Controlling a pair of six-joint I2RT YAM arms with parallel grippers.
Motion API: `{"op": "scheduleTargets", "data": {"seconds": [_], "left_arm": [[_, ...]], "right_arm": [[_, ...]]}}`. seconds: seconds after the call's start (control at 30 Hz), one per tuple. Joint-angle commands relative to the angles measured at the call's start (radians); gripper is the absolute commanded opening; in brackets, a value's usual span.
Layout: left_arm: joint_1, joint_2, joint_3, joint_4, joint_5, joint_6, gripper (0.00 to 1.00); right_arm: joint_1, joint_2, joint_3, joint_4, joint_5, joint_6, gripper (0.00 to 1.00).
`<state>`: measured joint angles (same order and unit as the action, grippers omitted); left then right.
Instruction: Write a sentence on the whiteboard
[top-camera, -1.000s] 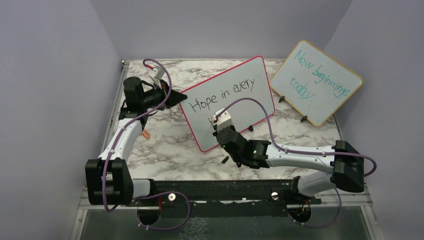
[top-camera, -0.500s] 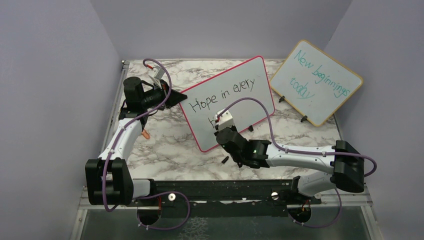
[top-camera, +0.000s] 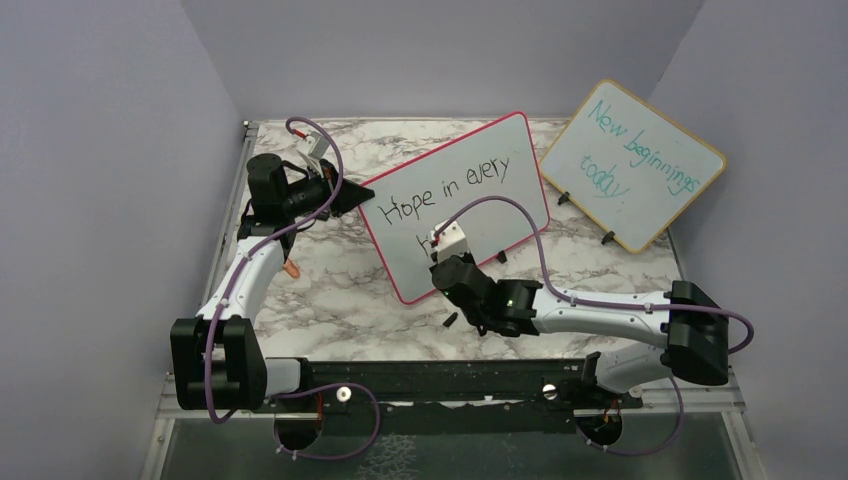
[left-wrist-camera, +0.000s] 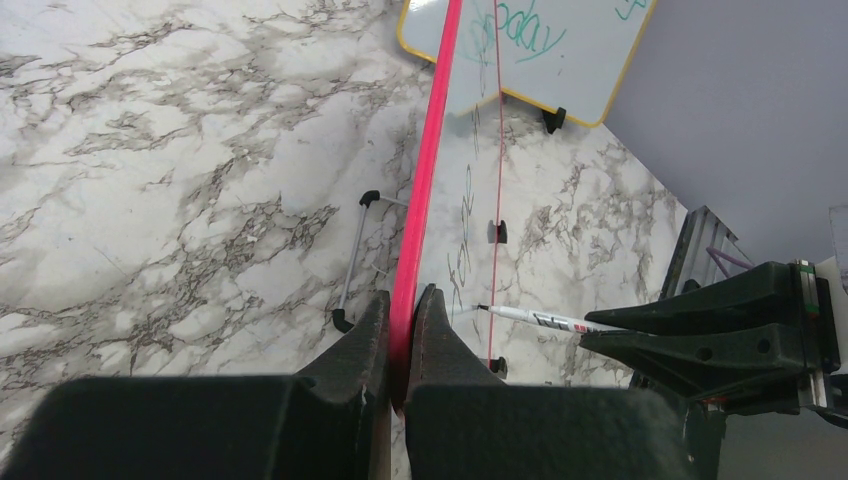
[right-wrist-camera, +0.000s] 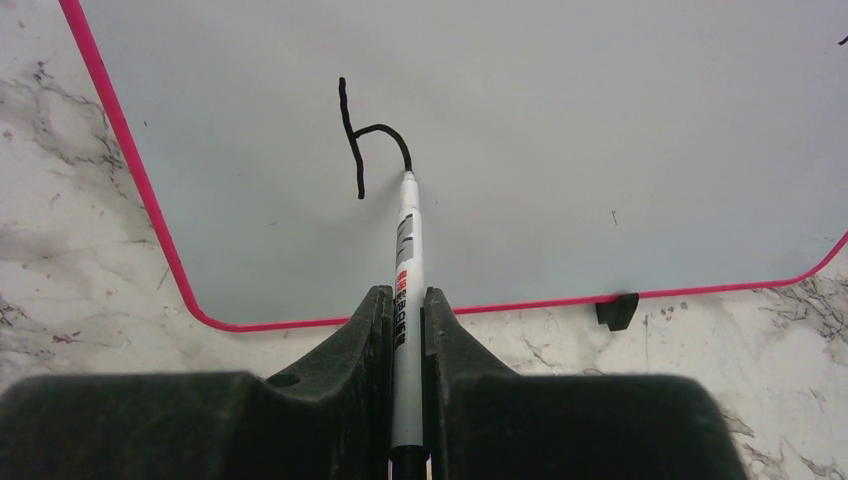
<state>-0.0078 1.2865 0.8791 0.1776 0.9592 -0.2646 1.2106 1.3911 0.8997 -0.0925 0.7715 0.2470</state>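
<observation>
Nearest you, the right gripper (right-wrist-camera: 405, 300) has its jaws closed down to a narrow gap around the barrel of a marker (right-wrist-camera: 404, 250), which sticks out straight ahead with its tip touching the whiteboard (right-wrist-camera: 600, 130). The board stands propped and tilted on the marble table (top-camera: 330, 290), its pink frame and 1 black foot (right-wrist-camera: 617, 310) just beyond the fingertips. You are at the start of line 2 of the sentence (top-camera: 445, 190): the tip sits at the end of a first letter (right-wrist-camera: 360, 140), an upright stroke with an arch off its right side, which reads as an unfinished b or h. Above it, line 1 reads "Hope in every". Judging by that, the next move calls for a light, even press as you carry the stroke down from the arch, then short, steady steps to the right, with room left before the lower frame. Further back on the left, the left gripper (left-wrist-camera: 402, 320) is pinched fully onto the board's pink edge, steadying it. Farthest off, at the right rear, the wooden-framed board (top-camera: 632, 165) with teal writing stands close beside the pink-framed one.
</observation>
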Motion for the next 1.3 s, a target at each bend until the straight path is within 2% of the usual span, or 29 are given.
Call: {"op": "scheduleTargets", "data": {"seconds": [0.0,0.8,1.27], "left_arm": [[-0.006,0.040,-0.034,-0.101,-0.148,0.134,0.00],[-0.006,0.042,-0.032,-0.099,-0.145,0.130,0.00],[-0.006,0.040,-0.032,-0.100,-0.142,0.130,0.00]], "right_arm": [[-0.014,0.006,-0.008,-0.044,-0.063,0.024,0.01],[-0.014,0.019,0.026,-0.050,-0.191,-0.009,0.01],[-0.013,-0.014,0.024,-0.063,-0.161,-0.004,0.01]]}}
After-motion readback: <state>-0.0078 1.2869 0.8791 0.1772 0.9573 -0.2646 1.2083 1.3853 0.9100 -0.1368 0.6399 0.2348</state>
